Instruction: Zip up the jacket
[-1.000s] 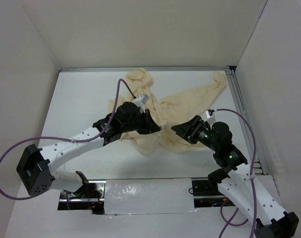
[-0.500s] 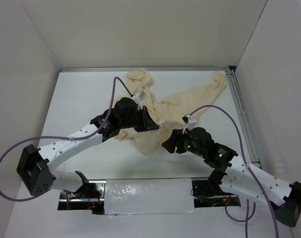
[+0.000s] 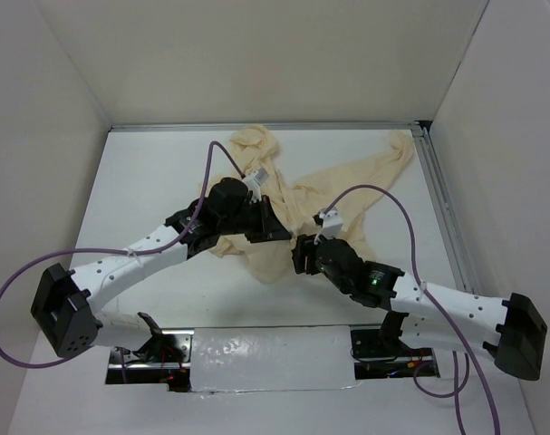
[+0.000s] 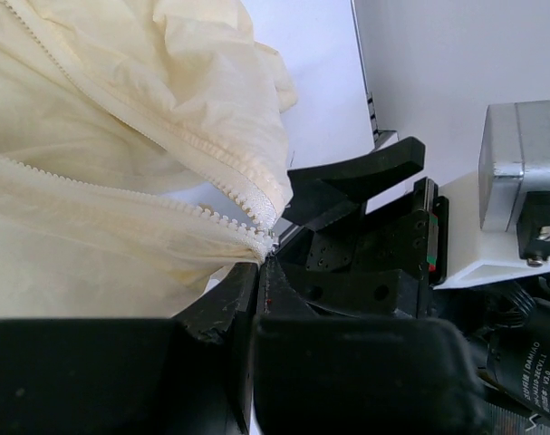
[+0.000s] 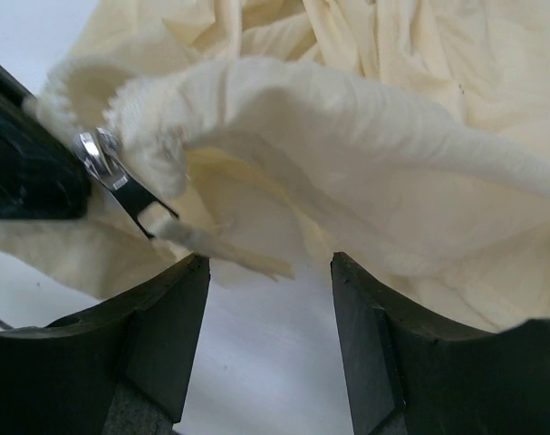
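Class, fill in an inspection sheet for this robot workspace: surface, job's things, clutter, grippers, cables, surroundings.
Surface: white table.
Job's things: cream jacket crumpled mid-table, zip undone, metal zipper pull showing.
Clutter: nothing seen.
Grippers: left gripper shut on the jacket at the zip's bottom end; right gripper open, facing the pull.
Cables: purple cables loop from both arms.
Surroundings: white walls on three sides; metal rail at right.

L gripper [image 4: 259, 276] at bottom edge, black fingers [image 4: 211, 313] pressed together on the jacket [image 4: 93, 136] right where its 2 zipper rows [image 4: 211, 159] meet. Wrinkled cream fabric fills upper left. R gripper [image 4: 297, 217] just beside the pinch, w/ silver block [image 4: 519, 163] behind it. White table [image 4: 311, 54] beyond.
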`<state>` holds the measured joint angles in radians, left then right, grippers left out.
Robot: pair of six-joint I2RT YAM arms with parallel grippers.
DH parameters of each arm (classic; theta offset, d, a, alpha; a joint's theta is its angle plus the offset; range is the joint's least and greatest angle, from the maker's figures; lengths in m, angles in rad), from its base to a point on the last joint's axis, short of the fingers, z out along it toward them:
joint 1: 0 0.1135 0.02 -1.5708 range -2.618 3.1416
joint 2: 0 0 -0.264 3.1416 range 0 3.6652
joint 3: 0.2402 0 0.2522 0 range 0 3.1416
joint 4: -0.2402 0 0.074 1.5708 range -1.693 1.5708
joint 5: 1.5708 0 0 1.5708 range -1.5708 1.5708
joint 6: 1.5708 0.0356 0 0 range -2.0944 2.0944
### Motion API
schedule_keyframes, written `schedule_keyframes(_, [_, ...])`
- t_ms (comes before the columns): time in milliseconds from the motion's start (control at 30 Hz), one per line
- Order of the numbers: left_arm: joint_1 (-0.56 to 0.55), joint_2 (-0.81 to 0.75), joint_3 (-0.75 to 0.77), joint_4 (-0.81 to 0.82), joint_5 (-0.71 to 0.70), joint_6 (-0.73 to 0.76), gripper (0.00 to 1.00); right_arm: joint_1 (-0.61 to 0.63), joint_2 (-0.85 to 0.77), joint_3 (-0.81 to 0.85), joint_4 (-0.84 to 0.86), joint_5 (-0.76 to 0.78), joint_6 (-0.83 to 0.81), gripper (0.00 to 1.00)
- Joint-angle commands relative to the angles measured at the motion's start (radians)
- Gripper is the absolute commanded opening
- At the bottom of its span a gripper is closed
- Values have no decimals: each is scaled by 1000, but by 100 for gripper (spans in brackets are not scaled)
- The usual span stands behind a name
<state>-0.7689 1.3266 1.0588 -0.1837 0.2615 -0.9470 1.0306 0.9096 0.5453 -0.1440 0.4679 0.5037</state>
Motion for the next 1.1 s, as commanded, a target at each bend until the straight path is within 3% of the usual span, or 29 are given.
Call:
schedule_keyframes(0, [5,3,41,33,38,7,0,11,29,31,171,58,-57,63])
schedule_keyframes(67, [5,0,38,35,35,8,0,11,35,19,225,43,-80,63])
schedule_keyframes(167, [8,3,43,24,31,7,0,9,46,22,238,46,-80,51])
schedule_keyframes(200, [8,-1,41,23,30,7,0,11,48,27,212,44,-70,39])
schedule_keyframes(300, [11,-4,40,23,18,16,0,11,32,39,150,22,-39,23])
schedule_keyframes(367, [11,-3,41,21,1,25,0,11,6,38,100,-5,-30,17])
schedule_keyframes(400, [11,-1,41,20,-2,31,0,11,-3,44,60,-17,-15,2])
schedule_keyframes(433, [11,2,43,17,-5,37,0,13,-11,48,38,-32,-10,0])
schedule_keyframes(767, [8,63,52,-19,8,106,0,-47,-89,249,-209,-216,29,0])
schedule_keyframes(900, [-16,85,59,-23,13,142,0,-156,-69,330,-233,-374,59,0])
schedule_keyframes(1067, [-49,85,47,-42,21,174,0,-285,-11,418,-278,-399,154,0])
